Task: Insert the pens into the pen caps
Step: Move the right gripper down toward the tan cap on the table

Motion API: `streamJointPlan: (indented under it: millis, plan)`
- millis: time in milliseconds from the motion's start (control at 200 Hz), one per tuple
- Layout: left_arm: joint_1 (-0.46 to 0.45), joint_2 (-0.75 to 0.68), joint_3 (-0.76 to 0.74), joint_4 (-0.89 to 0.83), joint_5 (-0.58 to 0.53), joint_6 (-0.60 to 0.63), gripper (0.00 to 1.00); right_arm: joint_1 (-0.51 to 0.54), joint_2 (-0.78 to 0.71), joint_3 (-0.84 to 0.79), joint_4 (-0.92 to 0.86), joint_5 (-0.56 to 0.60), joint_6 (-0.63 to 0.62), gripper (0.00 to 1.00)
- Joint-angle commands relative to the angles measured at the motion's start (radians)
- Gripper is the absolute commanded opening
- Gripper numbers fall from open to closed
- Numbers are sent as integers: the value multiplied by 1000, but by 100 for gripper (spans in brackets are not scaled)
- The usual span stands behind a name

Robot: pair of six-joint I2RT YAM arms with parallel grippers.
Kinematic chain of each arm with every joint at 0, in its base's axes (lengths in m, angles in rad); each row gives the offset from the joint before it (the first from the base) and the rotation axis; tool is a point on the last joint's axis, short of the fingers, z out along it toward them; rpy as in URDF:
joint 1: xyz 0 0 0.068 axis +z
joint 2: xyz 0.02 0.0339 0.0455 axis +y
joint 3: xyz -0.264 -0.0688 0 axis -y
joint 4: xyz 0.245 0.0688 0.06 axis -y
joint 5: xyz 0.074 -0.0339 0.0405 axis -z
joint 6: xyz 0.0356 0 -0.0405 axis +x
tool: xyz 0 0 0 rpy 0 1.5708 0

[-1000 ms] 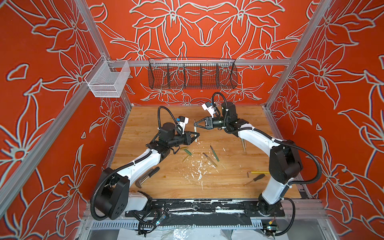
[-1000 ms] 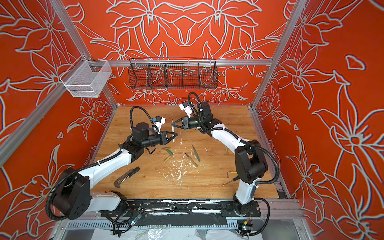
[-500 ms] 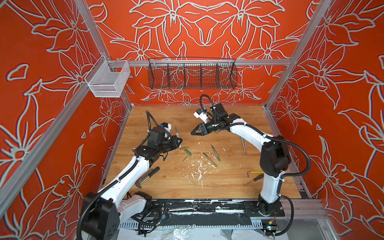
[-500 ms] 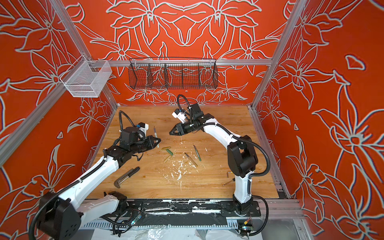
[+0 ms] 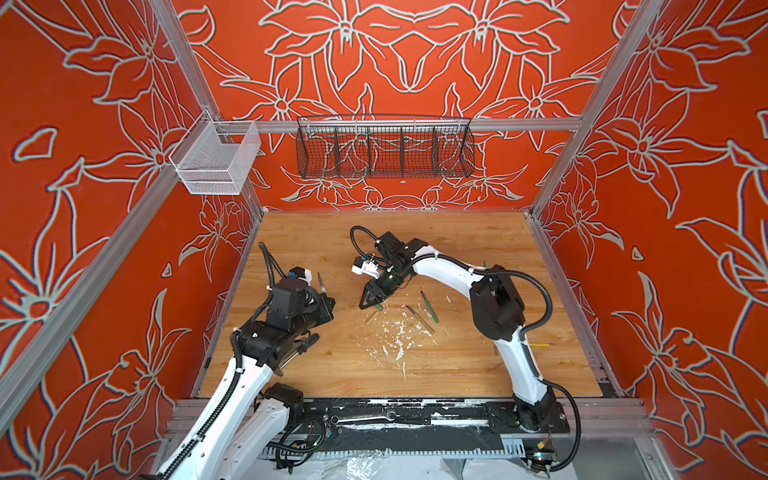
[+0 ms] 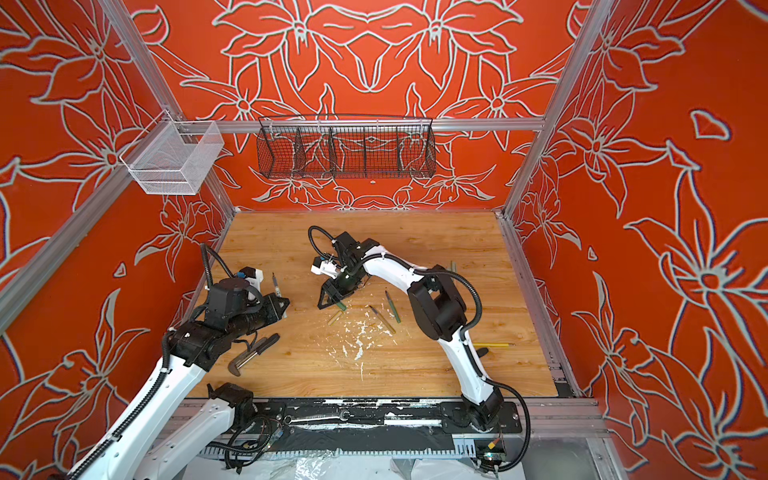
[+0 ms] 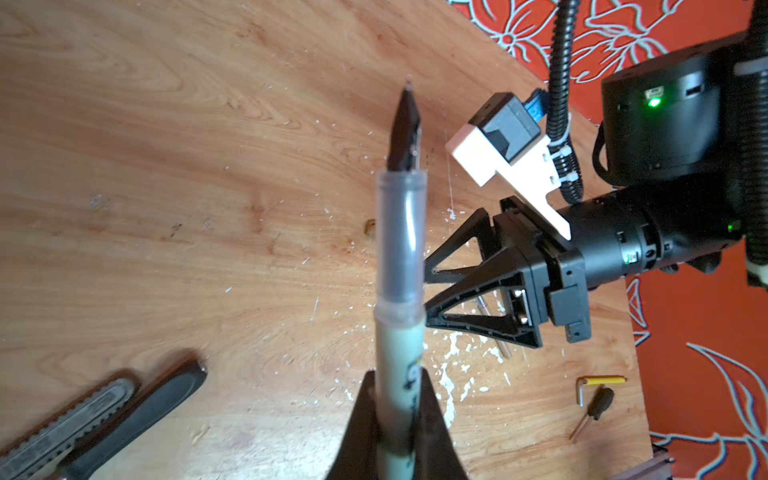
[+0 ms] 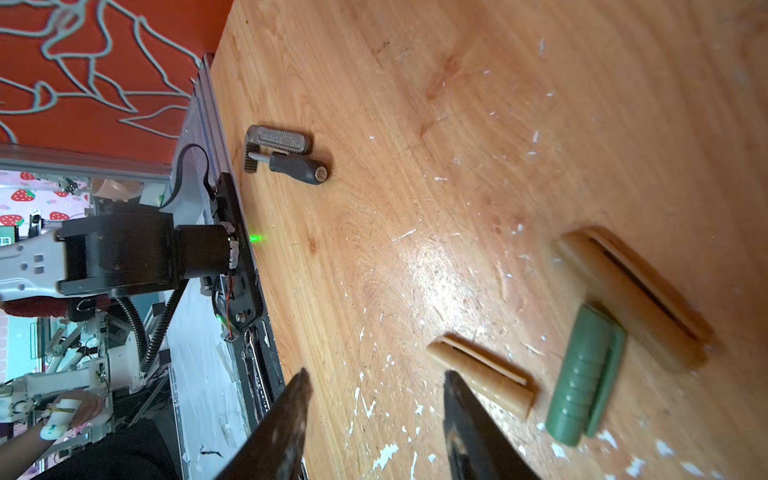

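My left gripper [image 7: 399, 376] is shut on a pale green pen [image 7: 400, 249] whose dark tip points away from it, bare. In both top views this pen [image 5: 321, 282] [image 6: 274, 282] sticks up from the left gripper [image 5: 328, 300] at the table's left. My right gripper [image 8: 376, 374] is open and empty, low over the table. Beside one finger lie a small tan pen cap [image 8: 480, 380], a dark green pen cap [image 8: 582, 374] and a bigger tan pen cap [image 8: 636, 295]. In a top view the right gripper [image 5: 365, 303] hangs over these caps [image 5: 379, 306]. Two more pens [image 5: 430, 306] [image 5: 419, 318] lie to their right.
A grey wrench [image 8: 278, 141] and a black-handled screwdriver [image 8: 299, 168] lie near the table's front left [image 6: 249, 353]. A yellow rod [image 5: 542, 344] lies at the right. A black wire basket [image 5: 384, 151] and a white mesh basket [image 5: 216, 160] hang on the walls. White flecks [image 5: 395, 336] cover the table's middle.
The two grippers were close together above the middle. The left arm has drawn back to the left with the pen. The right gripper has opened and swung down over the caps.
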Motion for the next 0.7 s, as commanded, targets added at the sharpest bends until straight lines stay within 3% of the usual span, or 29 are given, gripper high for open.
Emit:
streamJointPlan:
  millis: [0,355,691]
  plan:
    - [10,-33,-9,-87,-31,20,0,6,53,50,-78,24,-51,53]
    - [14,-57,15,-132,-33,18,0,8,144,105,-161,98,-80,55]
    - [16,11,55,-121,-10,46,0,10,128,70,-210,176,-128,55]
